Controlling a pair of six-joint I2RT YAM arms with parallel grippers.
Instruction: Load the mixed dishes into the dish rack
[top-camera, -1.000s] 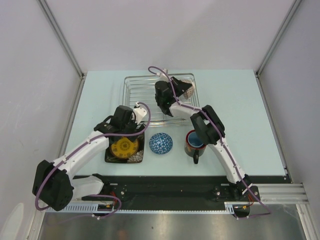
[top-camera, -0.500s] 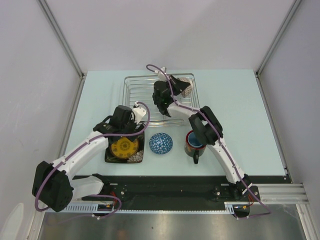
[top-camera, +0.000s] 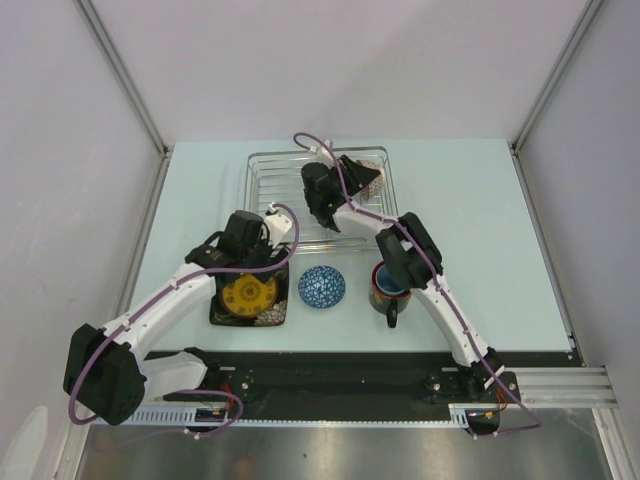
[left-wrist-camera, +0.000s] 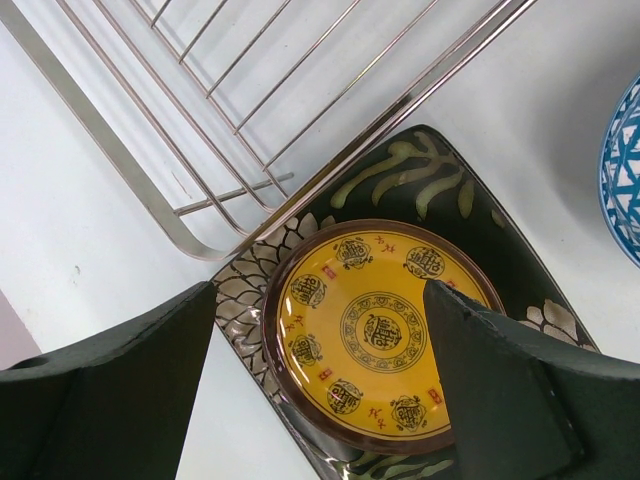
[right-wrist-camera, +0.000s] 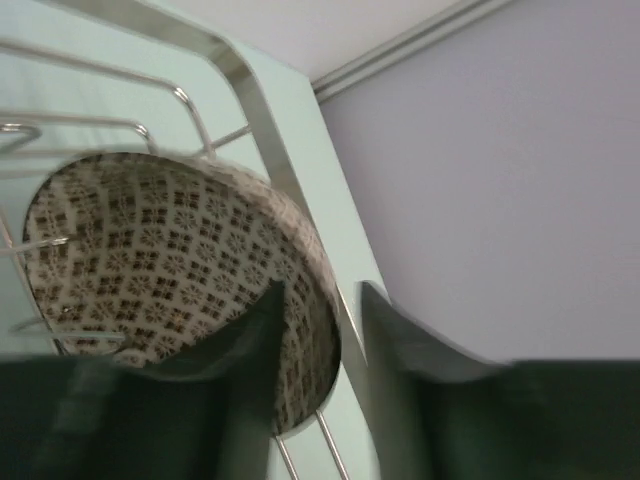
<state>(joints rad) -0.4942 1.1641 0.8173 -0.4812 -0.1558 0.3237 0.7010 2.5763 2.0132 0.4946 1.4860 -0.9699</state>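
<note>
1. The brown-speckled bowl (right-wrist-camera: 170, 250) sits tilted in the far right corner of the dish rack (top-camera: 275, 190). Its patterned inside faces the right wrist camera.
2. The right gripper (right-wrist-camera: 320, 295) straddles the bowl's rim, one finger inside and one outside. The jaws are parted, and a strip of table (top-camera: 480, 230) shows between the outer finger and the rim, so the grip is released.
3. The round yellow plate (left-wrist-camera: 380, 330) lies on the square black plate (left-wrist-camera: 440, 170), whose far edge is right against the rack's near left corner.
4. The left gripper (left-wrist-camera: 318, 300) hovers over the yellow plate, jaws spread wide, grasping nothing.
5. The blue bowl (top-camera: 322, 286) stands on the table between the plates and the mug (top-camera: 388, 285).
</note>
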